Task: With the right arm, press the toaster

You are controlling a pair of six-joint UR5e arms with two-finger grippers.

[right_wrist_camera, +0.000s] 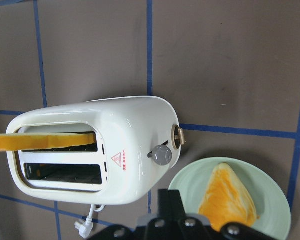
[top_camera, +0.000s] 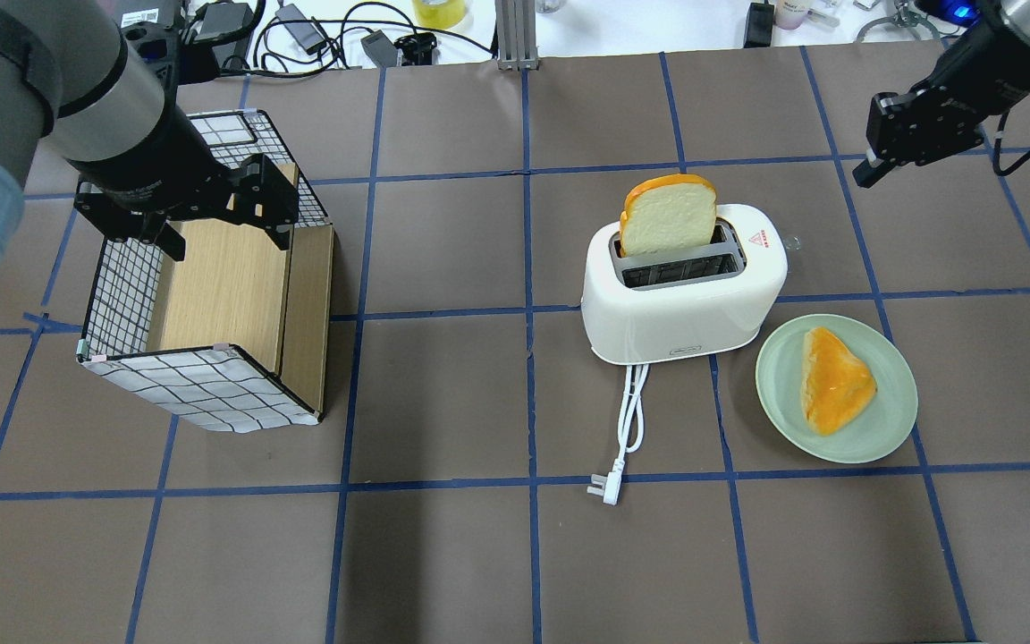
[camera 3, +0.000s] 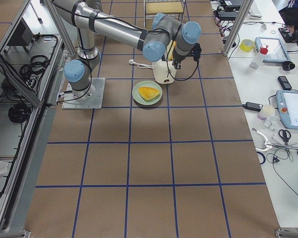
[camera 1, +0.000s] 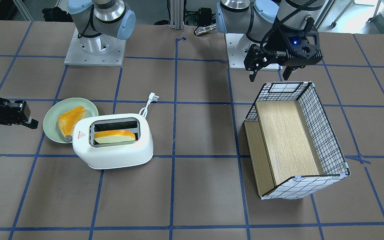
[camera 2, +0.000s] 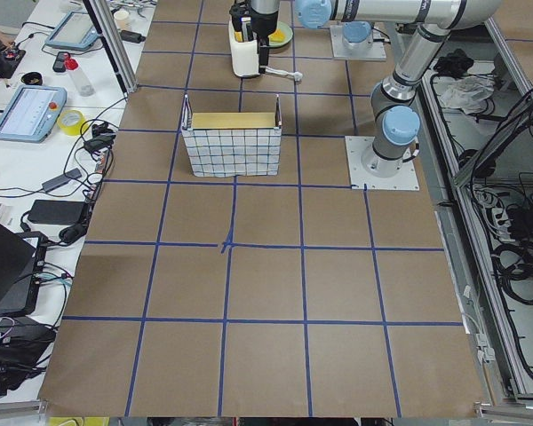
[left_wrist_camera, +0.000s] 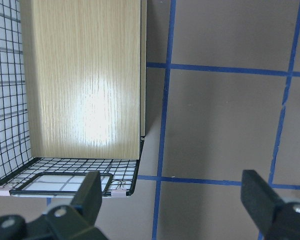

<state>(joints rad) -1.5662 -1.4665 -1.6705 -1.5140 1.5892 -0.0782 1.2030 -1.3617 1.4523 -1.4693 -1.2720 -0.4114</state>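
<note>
**Closed Fingers Drawing Away From the Lever End**

Nearest my right wrist camera was my own black two-finger right gripper [right_wrist_camera: 170,197], its fingers pressed together with nothing between them. It hung in the air to the far right of the white rounded plastic toaster [right_wrist_camera: 135,150], well apart from it.

The toaster stood right of centre on the brown paper-covered table [top_camera: 443,402], with a tall slice of orange-crusted bread [top_camera: 667,215] upright in its far slot. On its right end I saw a small brass-coloured dial [right_wrist_camera: 179,136] just beside a round silver lever knob [right_wrist_camera: 162,155]. To the toaster's near right, close by, lay a pale green round plate [top_camera: 890,420] carrying a wedge of orange toast [top_camera: 837,380].

My black left gripper [left_wrist_camera: 172,200] was spread wide and empty above the black-and-white grid-patterned box [top_camera: 202,385], far to the left.

I judged the press already over, since my right gripper was drawing away and I touched nothing. To do it well, I needed to keep the fingers together as one blunt tip. I needed to set that tip squarely over the silver lever knob, not the brass dial, and push straight down along the toaster's end. The plastic body looked light, so any sideways lean might have slid or tipped it. The plate sat close enough that I needed a steep approach to avoid it.
</note>
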